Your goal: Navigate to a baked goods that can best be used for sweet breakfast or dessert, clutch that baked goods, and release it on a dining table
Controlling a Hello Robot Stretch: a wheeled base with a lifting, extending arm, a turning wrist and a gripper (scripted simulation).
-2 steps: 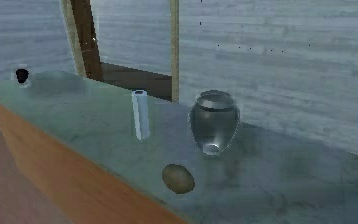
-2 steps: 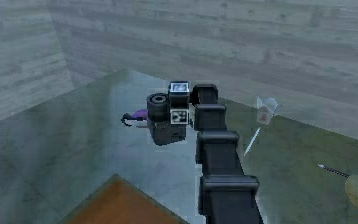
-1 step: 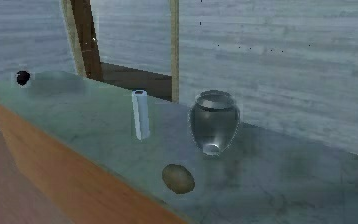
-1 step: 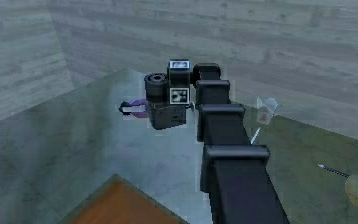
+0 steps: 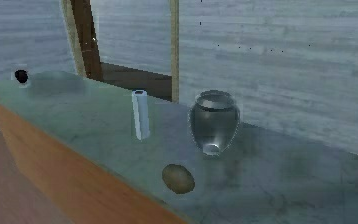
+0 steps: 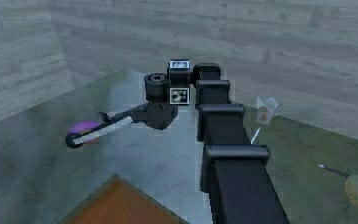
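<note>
Reaching out on the arm [image 6: 227, 150] low across the grey-green surface [image 6: 47, 165], with the tool [image 6: 92, 133] set right at a small pink-purple blob [image 6: 84, 126], by its colour probably the sweet baked goods, lying at or just behind the fingertips. Impossible to tell any hold on it, or the spread of the fingers, with the blob seen against the surface rather than hanging clear. Judged as the grasping step, the flat, level approach suiting a low thing and sparing the glass vase [image 5: 214, 120], white roll [image 5: 140, 113] and brown oval [image 5: 178, 178]; delivery to a dining table not yet done.
</note>
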